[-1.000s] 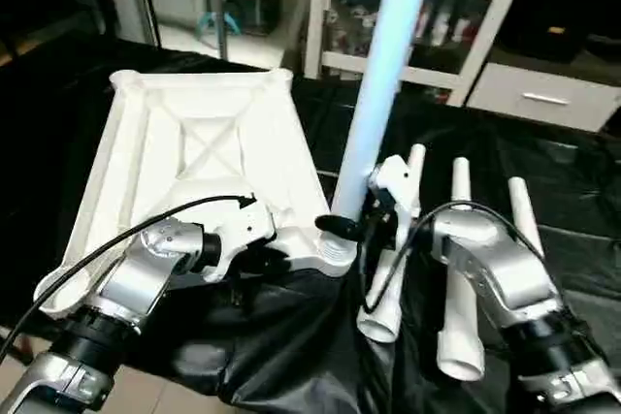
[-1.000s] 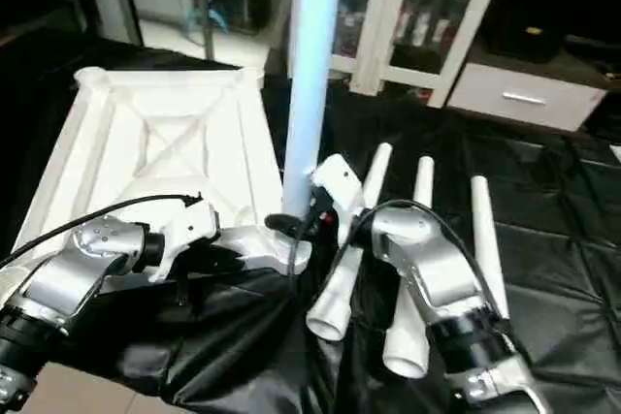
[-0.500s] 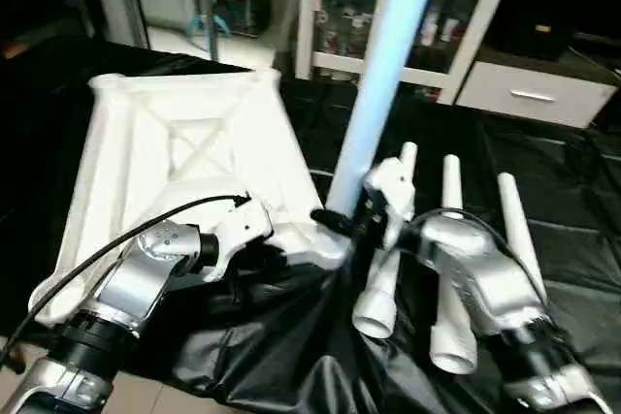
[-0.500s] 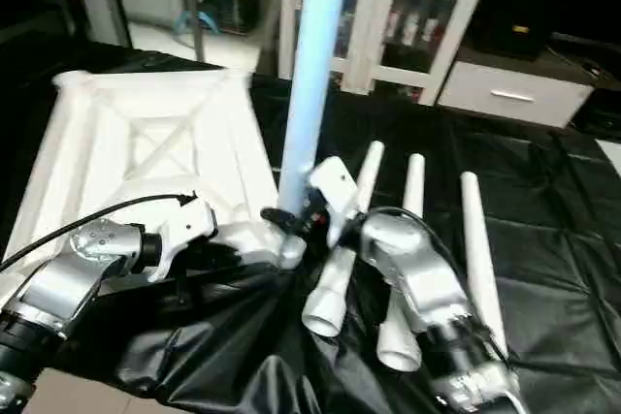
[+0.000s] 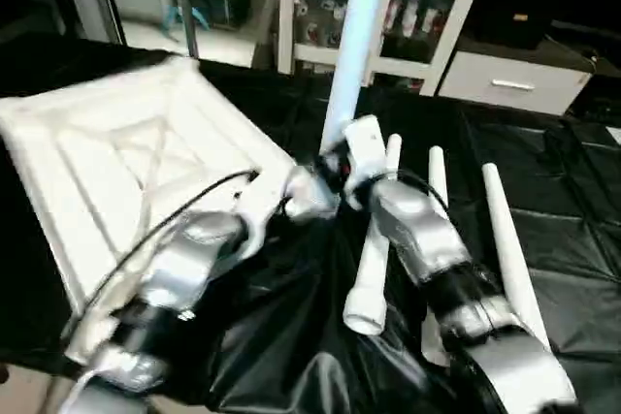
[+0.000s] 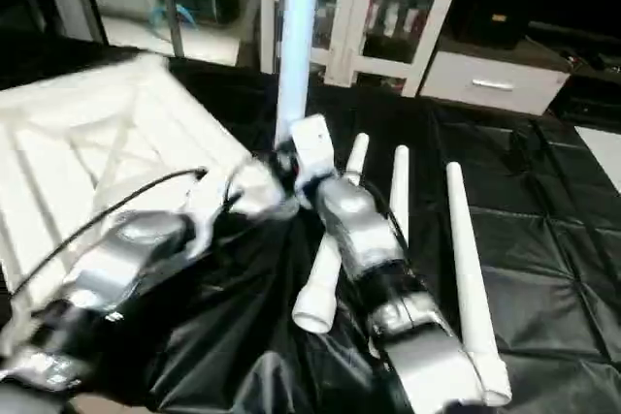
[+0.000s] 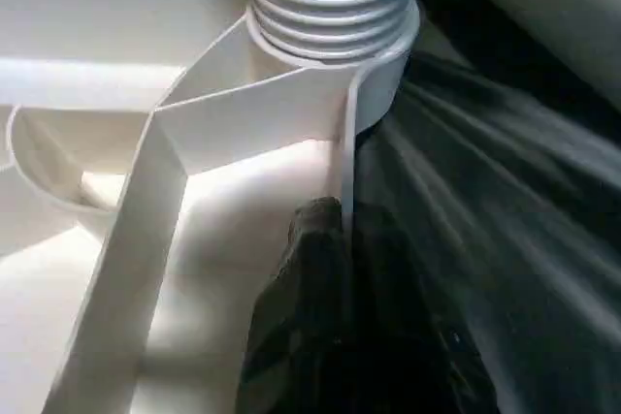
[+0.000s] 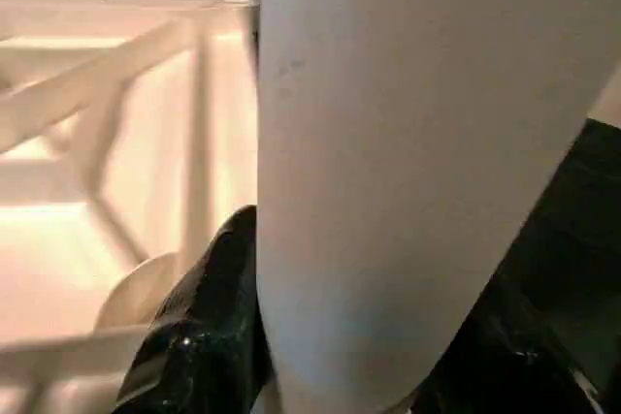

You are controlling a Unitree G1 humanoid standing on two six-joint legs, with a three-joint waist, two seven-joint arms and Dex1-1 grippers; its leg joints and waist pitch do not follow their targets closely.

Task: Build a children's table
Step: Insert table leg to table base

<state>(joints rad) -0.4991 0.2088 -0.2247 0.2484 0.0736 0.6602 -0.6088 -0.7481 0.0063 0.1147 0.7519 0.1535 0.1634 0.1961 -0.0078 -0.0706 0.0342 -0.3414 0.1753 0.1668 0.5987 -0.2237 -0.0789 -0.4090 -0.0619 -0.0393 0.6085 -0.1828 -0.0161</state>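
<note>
The children's table top (image 5: 116, 172) lies upside down on the left, ribs up and turned at an angle. One white leg (image 5: 355, 36) stands upright in its near corner socket (image 7: 335, 7), where threads show. My right gripper (image 5: 335, 164) is shut on this leg low down, with black fingers (image 8: 209, 336) on both sides of it. Just left of the socket, my left gripper (image 7: 335, 239) is shut on the top's thin rim wall. Three more legs (image 5: 373, 239), (image 5: 435, 181), (image 5: 506, 239) lie side by side to the right.
Black cloth (image 5: 563, 181) covers the work table and hangs in folds over its near edge (image 5: 291, 356). Behind it stand a white cabinet with glass doors (image 5: 417, 16) and a white drawer unit (image 5: 509, 79).
The table top has swung round, its far end going left, with the upright leg and both grippers still on it. The camera has also shifted.
</note>
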